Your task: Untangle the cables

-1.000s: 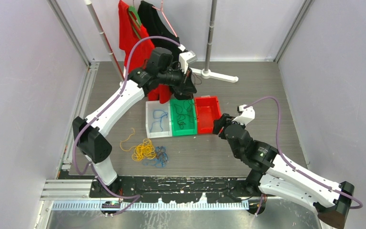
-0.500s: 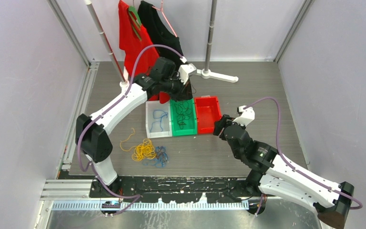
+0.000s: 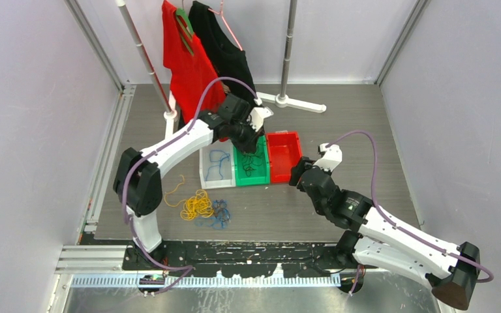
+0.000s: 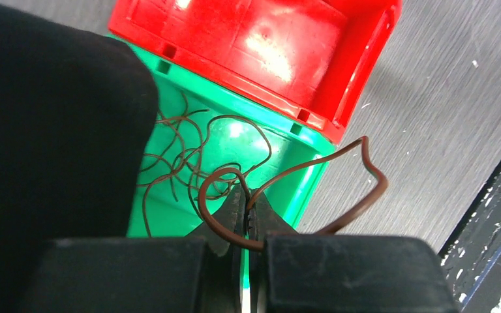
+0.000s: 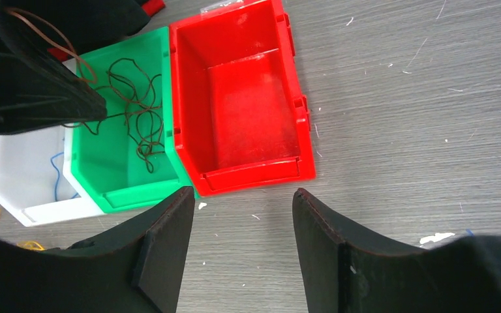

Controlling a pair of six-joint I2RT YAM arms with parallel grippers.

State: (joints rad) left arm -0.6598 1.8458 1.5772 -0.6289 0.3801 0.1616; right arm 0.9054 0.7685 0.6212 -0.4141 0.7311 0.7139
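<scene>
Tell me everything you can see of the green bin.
The green bin is an open-topped glossy plastic tray, standing upright, the middle of three: white bin on one side, red bin on the other, side by side. Loose dark cables lie inside. The left gripper hangs over it, shut on a brown cable.
</scene>
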